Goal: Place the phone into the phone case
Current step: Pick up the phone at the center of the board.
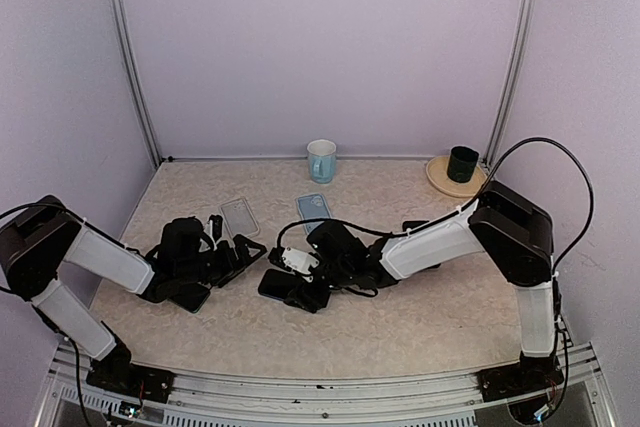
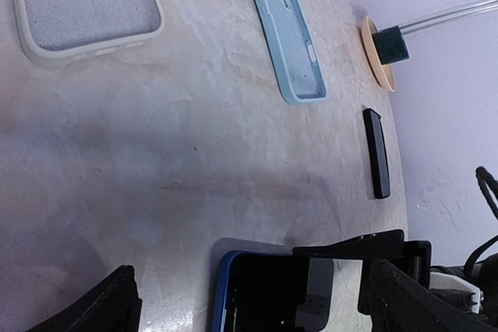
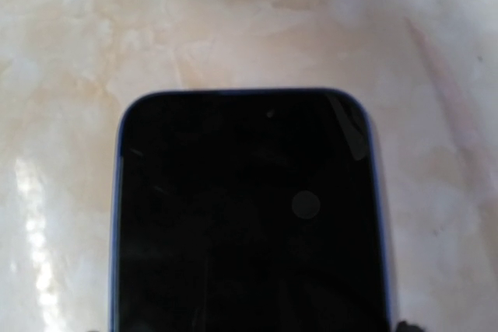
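1. Nearest the arm bases, the phone point(image 3: 249, 223) lies flat and screen up on the table point(image 1: 430, 332), roughly midway between the two arms. It is not in any case.
2. The right gripper point(image 1: 296, 289) is low over the phone, with one finger point(image 2: 350, 245) reaching across its end. I cannot tell whether the fingers are pinching the edges yet, because the wrist view shows little beyond the dark screen.
3. The left gripper point(image 1: 232, 247) sits just left of the phone with its fingers point(image 2: 101, 309) spread wide and holding nothing.
4. Farther back, a clear case point(image 1: 240, 215) and a blue case point(image 1: 314, 209) lie hollow side up. Both are empty and apart from the phone.
5. Farthest back, by the wall, stand a mug point(image 1: 321, 160) and a black cup point(image 1: 462, 163).
6. By my reading, the task is barely begun. Whether or not the phone is gripped, it has yet to be carried to a case and pressed in.
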`<state>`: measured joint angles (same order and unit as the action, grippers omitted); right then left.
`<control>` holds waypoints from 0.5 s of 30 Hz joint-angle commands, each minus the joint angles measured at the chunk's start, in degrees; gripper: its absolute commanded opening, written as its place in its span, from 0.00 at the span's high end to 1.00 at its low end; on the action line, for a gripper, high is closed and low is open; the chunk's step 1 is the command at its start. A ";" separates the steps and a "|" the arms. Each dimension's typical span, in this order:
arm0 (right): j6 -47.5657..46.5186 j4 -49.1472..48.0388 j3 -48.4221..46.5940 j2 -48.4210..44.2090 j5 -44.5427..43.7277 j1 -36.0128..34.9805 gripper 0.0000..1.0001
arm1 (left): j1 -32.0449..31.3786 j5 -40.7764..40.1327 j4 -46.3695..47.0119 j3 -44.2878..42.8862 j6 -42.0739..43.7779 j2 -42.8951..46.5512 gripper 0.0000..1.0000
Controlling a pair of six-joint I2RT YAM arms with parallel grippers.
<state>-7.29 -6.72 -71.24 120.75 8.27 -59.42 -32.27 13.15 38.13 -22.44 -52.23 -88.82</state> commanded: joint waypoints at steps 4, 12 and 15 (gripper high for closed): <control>-0.45 -4.83 5.48 -9.54 -3.50 0.62 0.48 | 0.28 2.23 2.56 -0.06 0.18 -1.40 0.01; -1.95 -7.09 10.06 -15.01 -7.23 -0.64 0.47 | -1.03 7.81 3.94 -3.03 2.54 -2.70 0.03; -2.19 -7.58 11.42 -16.01 -9.00 -1.11 0.47 | -2.28 10.75 5.03 -4.62 3.49 -3.17 0.04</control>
<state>-8.40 -10.55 -61.58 107.48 2.74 -59.79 -33.08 18.94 39.92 -24.12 -51.18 -91.05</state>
